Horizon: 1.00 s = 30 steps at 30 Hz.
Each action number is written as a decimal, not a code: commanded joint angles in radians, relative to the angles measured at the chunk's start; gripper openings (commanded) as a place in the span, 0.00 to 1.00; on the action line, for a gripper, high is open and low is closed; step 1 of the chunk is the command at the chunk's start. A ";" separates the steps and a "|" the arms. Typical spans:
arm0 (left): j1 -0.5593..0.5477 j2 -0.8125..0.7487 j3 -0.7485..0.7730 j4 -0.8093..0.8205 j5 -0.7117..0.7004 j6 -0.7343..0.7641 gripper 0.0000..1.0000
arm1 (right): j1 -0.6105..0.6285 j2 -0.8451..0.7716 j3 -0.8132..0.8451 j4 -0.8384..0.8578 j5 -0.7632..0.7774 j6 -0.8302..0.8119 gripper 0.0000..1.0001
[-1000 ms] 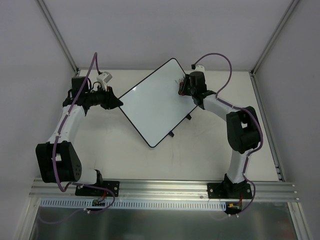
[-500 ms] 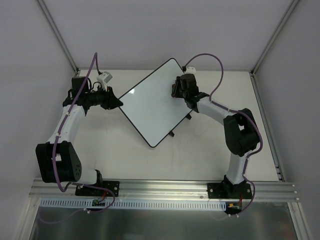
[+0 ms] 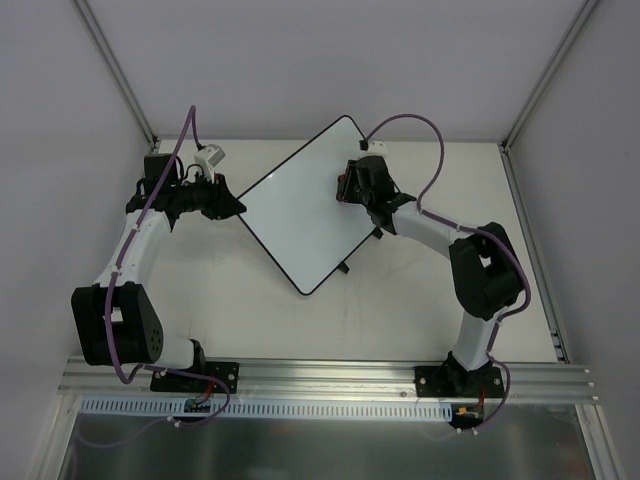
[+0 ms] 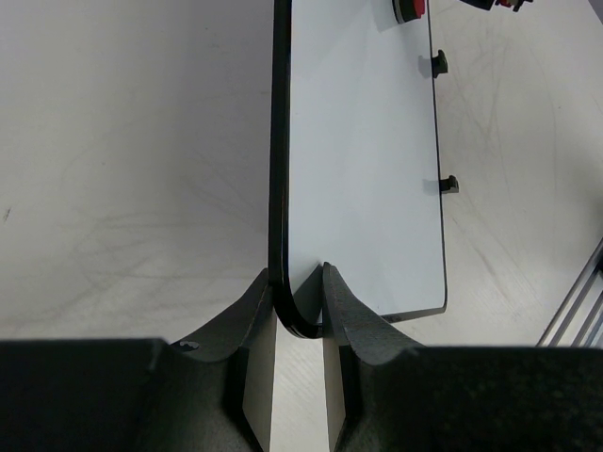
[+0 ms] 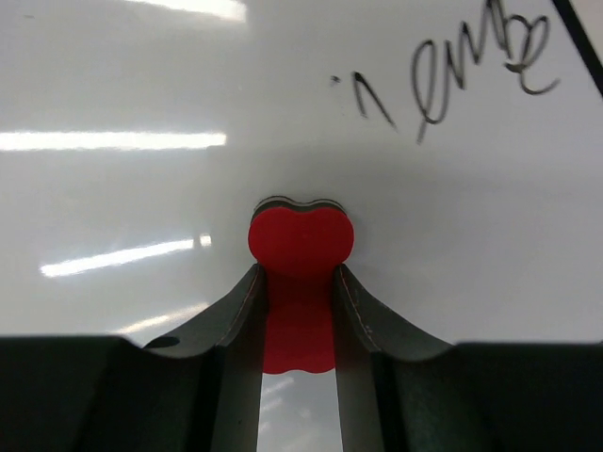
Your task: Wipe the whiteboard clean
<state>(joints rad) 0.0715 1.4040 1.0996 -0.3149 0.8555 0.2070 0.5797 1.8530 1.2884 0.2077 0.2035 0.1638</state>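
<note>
White tabletop (image 3: 250,310), one whiteboard (image 3: 300,215) (two clips (image 4: 439,64)), one eraser (image 5: 300,240)

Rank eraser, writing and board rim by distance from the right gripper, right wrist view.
1. eraser: held in the right gripper, centre of view.
2. writing: ahead on the board, up and to the right.
3. rim: just past the writing, top right corner.
</note>
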 commanded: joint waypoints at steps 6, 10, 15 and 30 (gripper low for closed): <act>-0.042 -0.008 0.014 0.023 0.022 0.103 0.00 | -0.127 0.008 -0.061 -0.088 0.083 0.025 0.00; -0.044 -0.011 0.011 0.023 0.025 0.106 0.00 | -0.132 0.038 0.027 -0.096 0.031 -0.026 0.00; -0.044 -0.010 0.011 0.020 0.017 0.109 0.00 | -0.123 0.080 0.144 -0.096 -0.058 -0.069 0.00; -0.042 -0.008 0.009 0.016 0.011 0.118 0.00 | -0.017 0.193 0.446 -0.116 -0.149 -0.224 0.01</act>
<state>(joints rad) 0.0708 1.4040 1.1000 -0.3195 0.8600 0.2226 0.5583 2.0201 1.6909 0.0746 0.0624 -0.0341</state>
